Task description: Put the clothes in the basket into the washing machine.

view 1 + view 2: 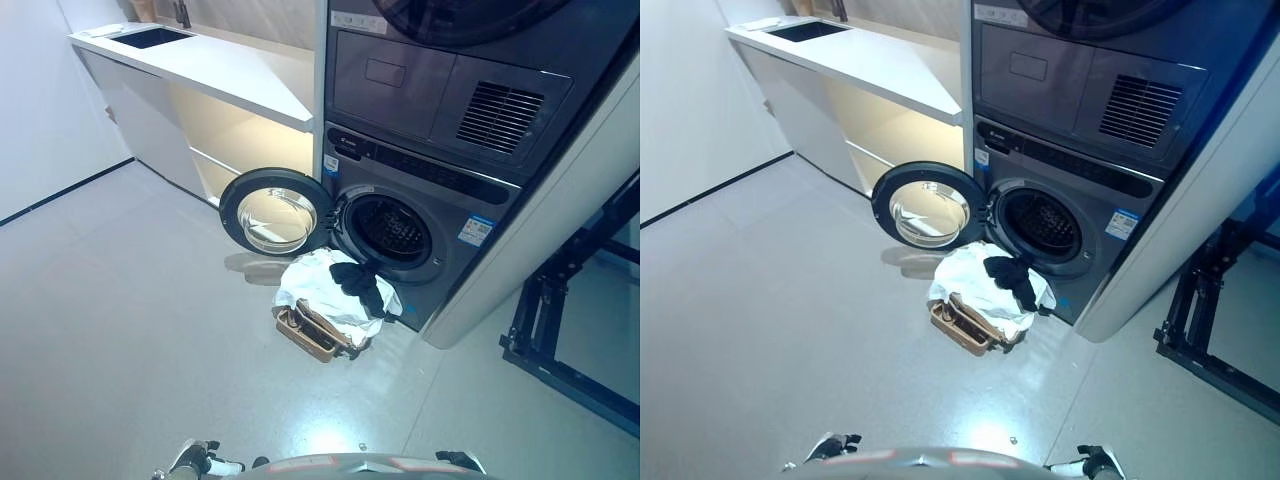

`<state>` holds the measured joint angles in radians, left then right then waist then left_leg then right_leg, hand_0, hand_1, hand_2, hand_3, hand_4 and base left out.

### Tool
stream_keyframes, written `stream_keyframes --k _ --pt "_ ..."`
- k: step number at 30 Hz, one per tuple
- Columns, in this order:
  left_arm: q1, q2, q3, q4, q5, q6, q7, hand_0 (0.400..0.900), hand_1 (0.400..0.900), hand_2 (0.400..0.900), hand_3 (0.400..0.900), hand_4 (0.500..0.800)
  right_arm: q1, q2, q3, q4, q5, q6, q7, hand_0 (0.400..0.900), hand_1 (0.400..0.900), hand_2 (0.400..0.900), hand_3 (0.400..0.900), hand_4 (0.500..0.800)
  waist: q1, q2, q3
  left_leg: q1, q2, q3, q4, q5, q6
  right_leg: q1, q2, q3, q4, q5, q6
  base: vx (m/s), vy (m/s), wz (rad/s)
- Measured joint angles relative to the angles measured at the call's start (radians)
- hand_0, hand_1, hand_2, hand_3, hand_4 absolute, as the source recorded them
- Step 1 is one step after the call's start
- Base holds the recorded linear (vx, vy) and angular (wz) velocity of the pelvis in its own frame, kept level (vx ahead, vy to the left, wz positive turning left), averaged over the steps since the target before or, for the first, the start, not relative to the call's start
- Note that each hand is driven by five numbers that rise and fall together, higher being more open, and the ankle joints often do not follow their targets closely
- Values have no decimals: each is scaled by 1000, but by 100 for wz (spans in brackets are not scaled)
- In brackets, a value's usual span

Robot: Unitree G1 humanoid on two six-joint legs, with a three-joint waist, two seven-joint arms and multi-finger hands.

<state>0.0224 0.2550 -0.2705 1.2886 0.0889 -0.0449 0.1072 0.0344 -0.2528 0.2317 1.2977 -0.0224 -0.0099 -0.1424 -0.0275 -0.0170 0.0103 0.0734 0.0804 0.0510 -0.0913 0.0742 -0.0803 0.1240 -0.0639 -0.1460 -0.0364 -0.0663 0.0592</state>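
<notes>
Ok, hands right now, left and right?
Left hand: barely in view at the bottom edge, fingers open, how far cannot be told.
Right hand: same, open, how far cannot be told.

We see a washing machine point(420, 235) with a matt dark grey metal front and a glossy glass porthole in its open door point(275, 212). The basket point(312, 333) looks smooth and tan. Soft white cloth point(320, 285) and black cloth point(362, 283) drape over it. The floor point(120, 300) is smooth and glossy; the counter point(220, 65) looks smooth, white, matt.
</notes>
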Motion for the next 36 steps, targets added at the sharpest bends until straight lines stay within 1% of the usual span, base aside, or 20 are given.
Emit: stream_keyframes --k 5,8,10,12,15,17,18,20,21,22,24,25,27,28,30,31,32,33,34,36 --pt "-3 -3 0 0 -8 -1 0 900 900 900 900 800 -5 -3 0 3 0 0 0 900 900 900 900 800 -1 2 4 -2 -14 21 0 -10 18 -48 -17 26 66 -6 10 -16 127 -9" --pt "-32 -10 -4 1 -13 -2 0 900 900 900 900 800 -50 -15 -1 23 1 -1 -1 900 900 900 900 800 0 30 50 -9 -9 4 -1 -10 34 -154 -28 22 253 -11 17 -19 114 9" --pt "-71 -6 -19 2 -14 -3 0 900 900 900 900 800 -75 -30 -1 31 1 -8 -2 900 900 900 900 800 -13 39 96 -18 -26 -25 -1 -4 57 -244 -43 37 424 -7 24 84 89 12" --pt "-84 5 -17 -9 -21 -7 2 900 900 900 900 800 -71 -32 -24 38 2 -6 0 900 900 900 900 800 -23 47 109 -42 -31 -41 -1 2 71 -319 -54 47 503 -17 35 178 -20 10" --pt "-77 26 -13 -5 -34 -3 11 900 900 900 900 800 -75 -34 -38 38 2 -9 -2 900 900 900 900 800 -30 39 124 -52 -30 -57 4 9 79 -312 -36 30 319 -14 37 230 -118 31" --pt "-77 28 -8 0 -42 -1 13 900 900 900 900 800 -77 -35 -39 37 2 -9 -3 900 900 900 900 800 -53 31 127 -74 -33 -88 0 9 77 -299 -22 64 186 -14 40 276 -142 44" --pt "-85 24 -9 0 -44 -3 14 900 900 900 900 800 -75 -36 -41 39 2 -8 -4 900 900 900 900 800 -65 30 134 -82 -30 -117 -2 6 68 -281 -7 87 145 12 50 287 -159 46" --pt "-90 3 -8 0 -49 -3 13 900 900 900 900 800 -67 -42 -40 51 2 -7 -8 900 900 900 900 800 -77 18 148 -78 -58 -123 84 -38 61 -251 -4 103 120 23 45 322 -206 47" --pt "-76 -14 -7 0 -50 -2 12 900 900 900 900 800 -63 -53 -36 56 3 -7 -9 900 900 900 900 800 -77 21 146 -65 -65 -125 151 -74 60 -228 5 106 110 38 37 344 -228 35" --pt "-60 -32 -8 -1 -50 -3 12 900 900 900 900 800 -55 -68 -33 51 3 -9 -8 900 900 900 900 800 -86 51 130 -37 -44 -130 132 -125 43 -212 36 101 113 46 25 362 -225 39" --pt "-54 -40 -7 -2 -52 -7 13 900 900 900 900 800 -39 -65 -26 52 3 -10 -8 900 900 900 900 800 -84 35 113 -9 -36 -150 94 -119 42 -221 44 105 164 28 -41 348 -250 41" --pt "-58 -44 -8 -9 -59 -10 13 900 900 900 900 800 -43 -64 -22 52 2 -10 -7 900 900 900 900 800 -78 45 102 -13 -21 -158 95 -123 40 -226 63 93 189 22 -46 284 -284 33" --pt "-61 -46 -6 -6 -70 -8 13 900 900 900 900 800 -45 -60 -21 49 3 -12 -4 900 900 900 900 800 -80 39 95 -25 -11 -176 140 -138 10 -219 70 73 189 1 -70 183 -288 28" --pt "-67 -47 -6 2 -72 -7 14 900 900 900 900 800 -49 -56 -24 45 3 -11 -4 900 900 900 900 800 -76 32 99 -71 -12 -178 228 -148 -9 -208 78 58 191 -6 -69 105 -305 34" --pt "-96 -46 -1 1 -91 -10 15 900 900 900 900 800 -53 -51 -20 36 4 -14 -4 900 900 900 900 800 -46 -5 115 -170 -46 -167 444 -152 -21 -183 49 41 172 -2 -88 97 -258 32" --pt "-98 -51 4 3 -100 -13 16 900 900 900 900 800 -67 -55 -20 36 7 -13 -4 900 900 900 900 800 -26 -8 121 -213 -45 -160 515 -132 -38 -174 59 36 181 -7 -93 162 -176 9" --pt "-99 -53 5 1 -109 -21 17 900 900 900 900 800 -79 -55 -18 36 11 -14 -6 900 900 900 900 800 -18 -11 123 -224 -48 -151 558 -122 -50 -165 53 24 176 -17 -104 230 -148 -4" --pt "-108 -53 10 0 -112 -26 16 900 900 900 900 800 -97 -54 -19 36 12 -15 -7 900 900 900 900 800 -8 -13 130 -275 -48 -147 643 -106 -66 -150 57 30 157 -31 -130 263 -118 -12" --pt "-112 -53 15 -12 -121 -31 18 900 900 900 900 800 -107 -53 -18 37 13 -13 -7 900 900 900 900 800 14 -26 136 -308 -50 -134 661 -87 -56 -145 51 35 160 -34 -156 301 -84 -12" --pt "-112 -50 20 -24 -129 -45 18 900 900 900 900 800 -129 -54 -18 32 13 -14 -9 900 900 900 900 800 44 -27 142 -317 -47 -90 532 -91 -29 -119 51 28 140 -39 -159 340 -28 -20"
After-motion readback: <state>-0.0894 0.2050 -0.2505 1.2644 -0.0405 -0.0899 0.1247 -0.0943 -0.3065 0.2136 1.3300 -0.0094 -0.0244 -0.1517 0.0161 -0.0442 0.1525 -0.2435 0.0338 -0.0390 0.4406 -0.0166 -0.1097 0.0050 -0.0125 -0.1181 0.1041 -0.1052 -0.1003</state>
